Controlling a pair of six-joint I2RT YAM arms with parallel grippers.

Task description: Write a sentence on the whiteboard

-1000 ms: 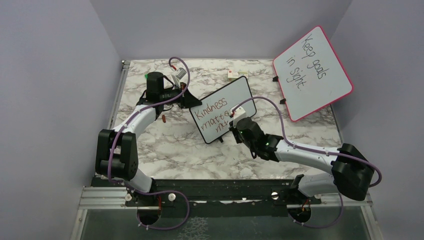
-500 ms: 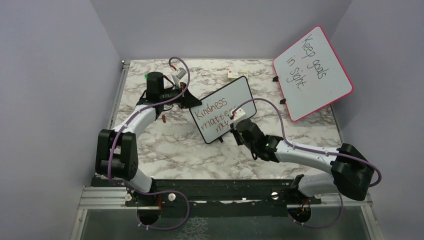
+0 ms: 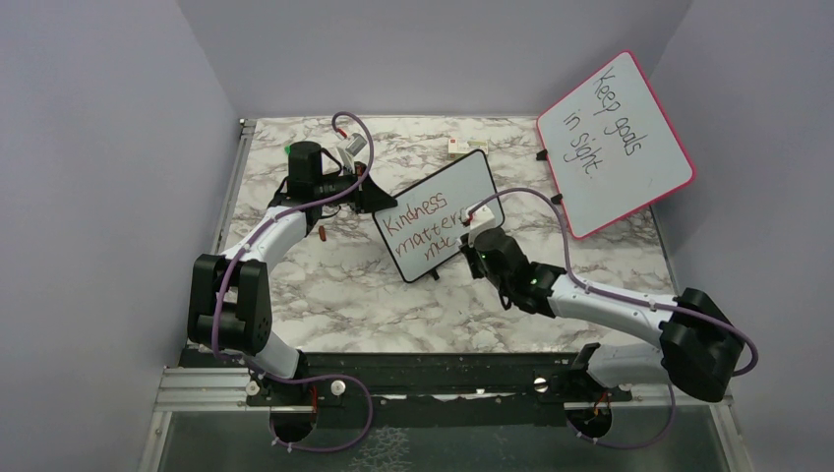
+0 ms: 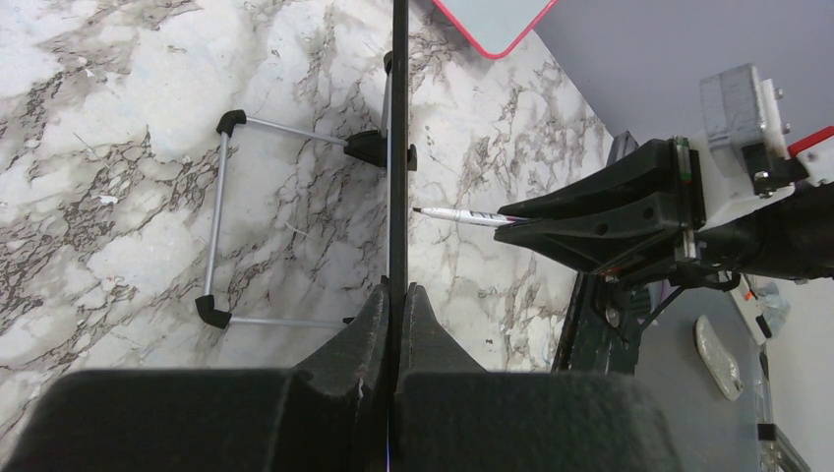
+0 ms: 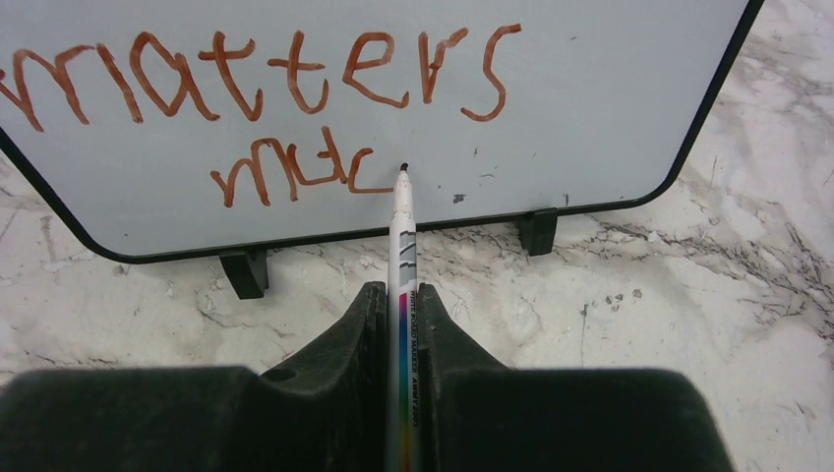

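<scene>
The small black-framed whiteboard (image 3: 462,192) stands tilted on its little feet mid-table. Red-brown writing (image 3: 418,218) on it reads "Kindness matters" with "muc" (image 5: 290,172) on a third line. My left gripper (image 3: 378,203) is shut on the board's left edge, seen edge-on (image 4: 398,147) between the fingers (image 4: 372,324). My right gripper (image 5: 401,295) is shut on a white whiteboard marker (image 5: 401,231), whose tip is just off the board just right of the "c". The same marker (image 4: 457,215) shows from the left wrist, pointing at the board's face.
A larger pink-framed board (image 3: 615,143) reading "Keep goals in sight" leans at the back right. A small box (image 3: 458,147) lies behind the whiteboard and a small red-brown cap (image 3: 322,234) beside the left arm. A wire stand (image 4: 221,221) props the board from behind.
My right gripper has moved to the right along the third line with the marker. The left arm and the whiteboard have stayed still.
</scene>
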